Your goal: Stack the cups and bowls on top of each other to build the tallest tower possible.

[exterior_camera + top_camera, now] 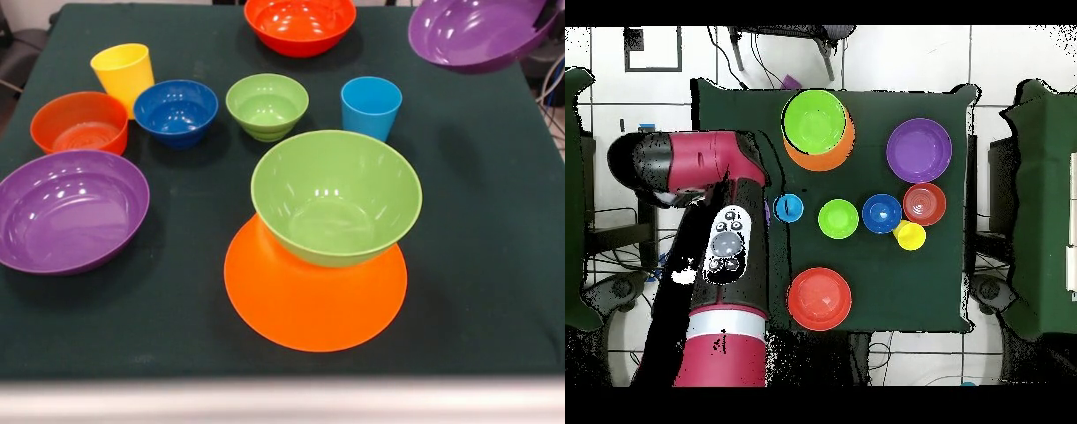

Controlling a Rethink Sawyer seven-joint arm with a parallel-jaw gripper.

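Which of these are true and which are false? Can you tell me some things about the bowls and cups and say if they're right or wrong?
1. A big green bowl sits on top of the upturned orange bowl. True.
2. The yellow cup is inside the small dark blue bowl. False: it stands on the table behind that bowl.
3. A purple bowl is up in the air at the top right of the front view. True.
4. The light blue cup is lying on its side. False: it stands upright.
5. Another purple bowl rests on the table. True.
6. The small green bowl is stacked on the tower. False: it sits alone on the table.
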